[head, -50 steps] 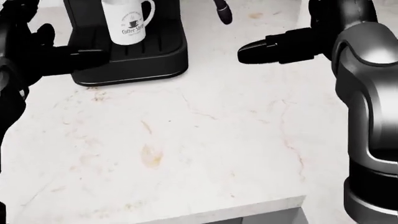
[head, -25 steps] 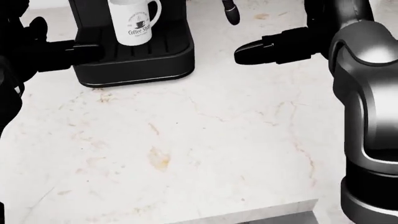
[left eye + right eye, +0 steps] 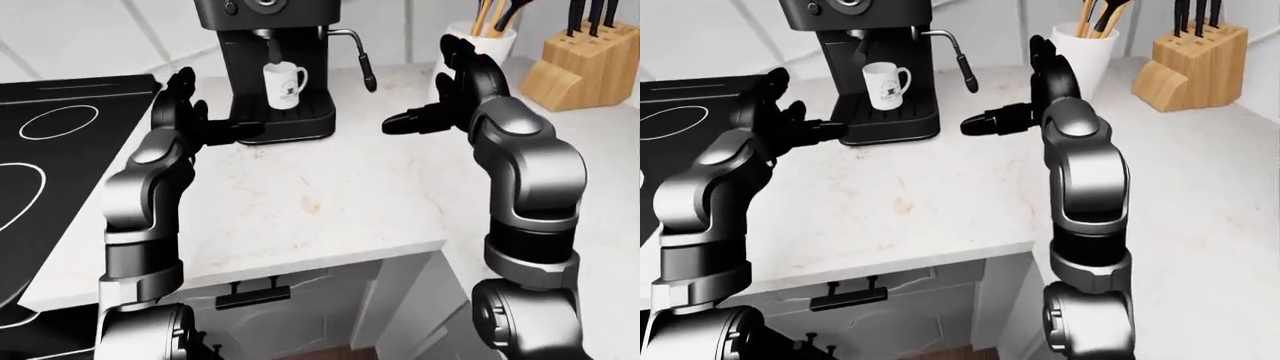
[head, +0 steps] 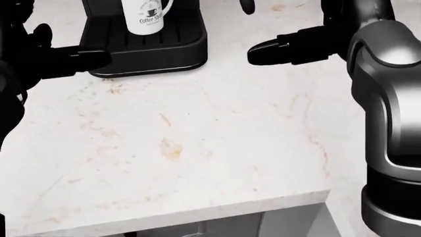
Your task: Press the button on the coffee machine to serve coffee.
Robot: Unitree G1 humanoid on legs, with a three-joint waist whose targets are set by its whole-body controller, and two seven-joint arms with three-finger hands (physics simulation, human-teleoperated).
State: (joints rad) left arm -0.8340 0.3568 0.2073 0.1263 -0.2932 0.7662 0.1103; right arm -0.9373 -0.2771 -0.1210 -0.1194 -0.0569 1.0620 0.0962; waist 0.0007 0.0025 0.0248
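The black coffee machine [image 3: 268, 45] stands on the white marble counter [image 3: 330, 195] at the top middle of the left-eye view. A round button [image 3: 231, 7] and a dial sit on its upper front. A white mug [image 3: 284, 84] stands on its drip tray under the spout. My left hand [image 3: 200, 112] is open, with its fingers pointing at the left side of the machine's base, close to it. My right hand [image 3: 430, 101] is open and hovers to the right of the machine, level with the steam wand [image 3: 362, 66]. Both hands are empty and well below the button.
A black cooktop [image 3: 60, 127] lies at the left. A white utensil crock [image 3: 1087, 45] and a wooden knife block [image 3: 585, 64] stand at the top right. The counter's near edge [image 3: 300, 262] runs below my arms, with cabinet doors beneath.
The head view has shifted: the machine and mug sit higher and a little further right in the picture. Both hands keep nearly the same open pose beside the machine.
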